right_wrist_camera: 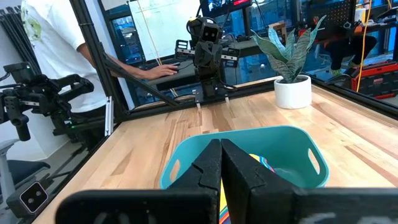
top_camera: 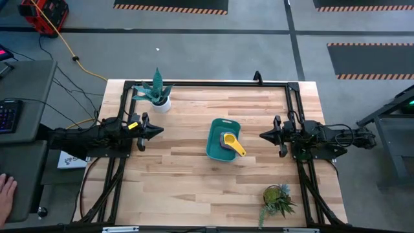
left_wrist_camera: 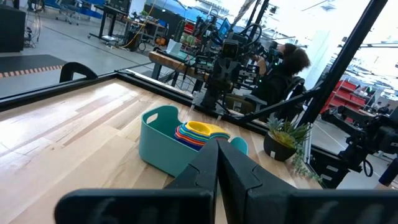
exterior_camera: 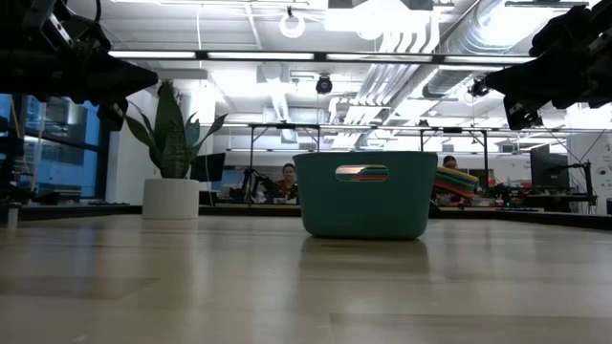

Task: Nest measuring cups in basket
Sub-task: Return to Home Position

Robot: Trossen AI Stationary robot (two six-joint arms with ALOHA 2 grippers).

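Observation:
The teal basket stands on its base near the table's middle, also in the low view and both wrist views. Inside it the measuring cups sit stacked one in another, yellow on top. Their handles stick out over the basket's right rim. My left gripper hangs shut, level, above the table left of the basket. My right gripper hangs shut, level, right of the basket. Neither touches anything.
A white pot with a tall plant stands at the far left of the table. A small potted plant stands near the front right corner. A person's hand shows beyond the table's left side, and people sit in the room behind.

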